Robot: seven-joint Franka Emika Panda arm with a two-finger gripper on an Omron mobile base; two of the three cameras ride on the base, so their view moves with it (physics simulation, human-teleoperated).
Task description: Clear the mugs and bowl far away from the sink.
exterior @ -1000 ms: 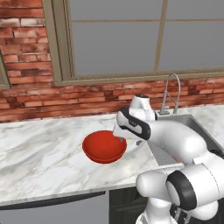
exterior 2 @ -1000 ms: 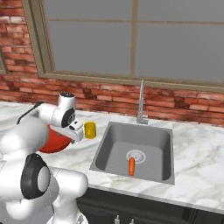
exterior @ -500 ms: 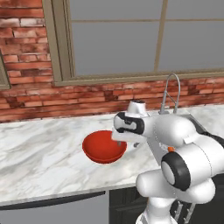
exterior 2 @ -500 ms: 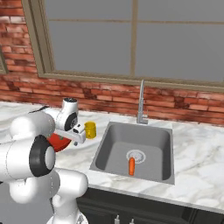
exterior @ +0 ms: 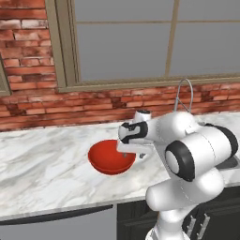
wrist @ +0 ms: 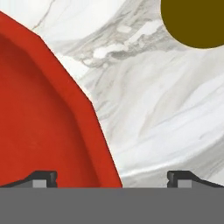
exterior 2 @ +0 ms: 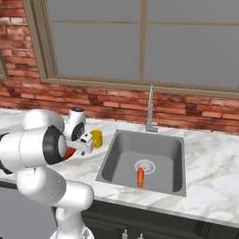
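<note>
Two spread fingertips (wrist: 43,178) put the gripper (wrist: 112,179) astride the bowl (wrist: 39,118) rim at lower left, yellow mug (wrist: 197,22) upper right

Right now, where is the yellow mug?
In the right base view the yellow mug stands on the marble counter, between the sink and the red bowl, beside the gripper.
</note>
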